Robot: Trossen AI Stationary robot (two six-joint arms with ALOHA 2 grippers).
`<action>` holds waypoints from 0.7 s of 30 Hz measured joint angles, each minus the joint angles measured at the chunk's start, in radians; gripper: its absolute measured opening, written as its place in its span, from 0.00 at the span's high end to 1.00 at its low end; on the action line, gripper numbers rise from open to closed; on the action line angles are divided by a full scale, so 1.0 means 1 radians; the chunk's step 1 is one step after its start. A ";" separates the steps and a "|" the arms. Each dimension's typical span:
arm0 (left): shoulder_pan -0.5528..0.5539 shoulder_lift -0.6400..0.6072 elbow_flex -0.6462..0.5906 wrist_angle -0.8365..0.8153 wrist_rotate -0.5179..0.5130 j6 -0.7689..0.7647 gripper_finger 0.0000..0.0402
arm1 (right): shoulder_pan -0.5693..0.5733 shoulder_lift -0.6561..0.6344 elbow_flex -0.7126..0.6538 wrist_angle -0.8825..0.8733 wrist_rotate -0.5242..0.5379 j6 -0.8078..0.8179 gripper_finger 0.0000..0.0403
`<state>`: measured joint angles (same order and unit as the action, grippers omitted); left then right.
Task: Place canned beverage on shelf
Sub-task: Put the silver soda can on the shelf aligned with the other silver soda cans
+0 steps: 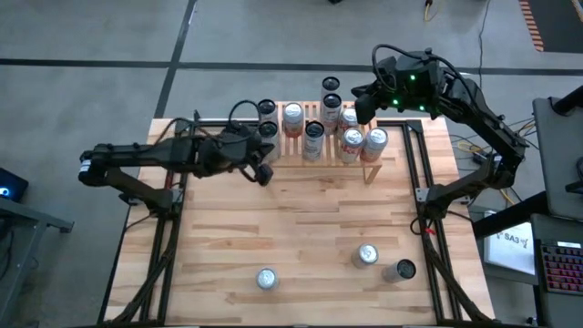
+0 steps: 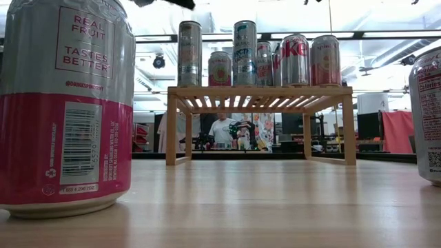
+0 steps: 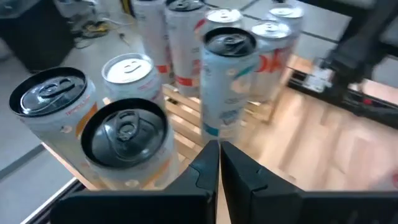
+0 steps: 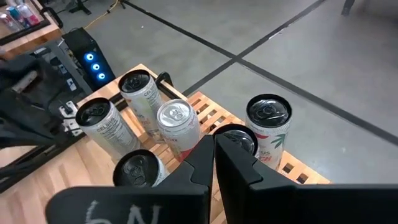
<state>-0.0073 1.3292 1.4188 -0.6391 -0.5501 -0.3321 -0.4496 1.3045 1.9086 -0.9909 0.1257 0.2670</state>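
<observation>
The shelf (image 1: 293, 146), a low rack of light wood with a slatted top, stands at the table's far edge with several cans (image 1: 314, 137) upright on it. The low view shows these cans (image 2: 255, 62) on the shelf top (image 2: 262, 91). My left gripper (image 1: 266, 175) hovers shut and empty just in front of the shelf's left end, its shut fingers (image 3: 219, 146) pointing at the cans (image 3: 227, 81). My right gripper (image 1: 364, 114), also shut and empty, hangs above the shelf's right part, over the can tops (image 4: 177, 118).
Three loose cans stand or lie on the table's near part: one at the near middle (image 1: 266, 278), two at the near right (image 1: 367, 255) (image 1: 401, 270). Two of them loom at the low view's edges (image 2: 65, 103) (image 2: 428, 117). Bare tabletop (image 1: 301, 219) lies between them and the shelf.
</observation>
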 joint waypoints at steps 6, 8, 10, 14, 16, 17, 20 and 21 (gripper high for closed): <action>-0.024 -0.006 0.105 -0.126 0.018 -0.055 1.00 | 0.000 0.007 0.000 0.008 -0.119 0.003 0.98; -0.034 -0.006 0.130 -0.149 0.019 -0.091 1.00 | 0.000 0.017 0.000 0.008 -0.201 0.005 0.98; -0.043 -0.006 0.158 -0.183 0.023 -0.121 1.00 | 0.000 0.029 0.000 0.006 -0.304 0.013 0.98; -0.056 -0.006 0.190 -0.245 0.040 -0.163 1.00 | 0.027 0.054 0.000 0.004 -0.517 0.088 0.98; -0.062 -0.006 0.191 -0.256 0.040 -0.156 1.00 | 0.067 0.061 0.000 -0.002 -0.568 0.131 0.98; -0.064 -0.006 0.191 -0.261 0.045 -0.144 1.00 | 0.096 0.063 0.000 -0.005 -0.571 0.152 0.98; -0.076 -0.006 0.191 -0.286 0.108 -0.098 1.00 | 0.183 0.065 0.000 -0.003 -0.572 0.239 0.98; -0.086 -0.006 0.191 -0.295 0.129 -0.083 1.00 | 0.210 0.065 0.000 -0.002 -0.572 0.276 0.98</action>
<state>-0.0930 1.3231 1.6093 -0.9343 -0.4209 -0.4149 -0.2397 1.3693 1.9083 -0.9934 -0.4460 0.5428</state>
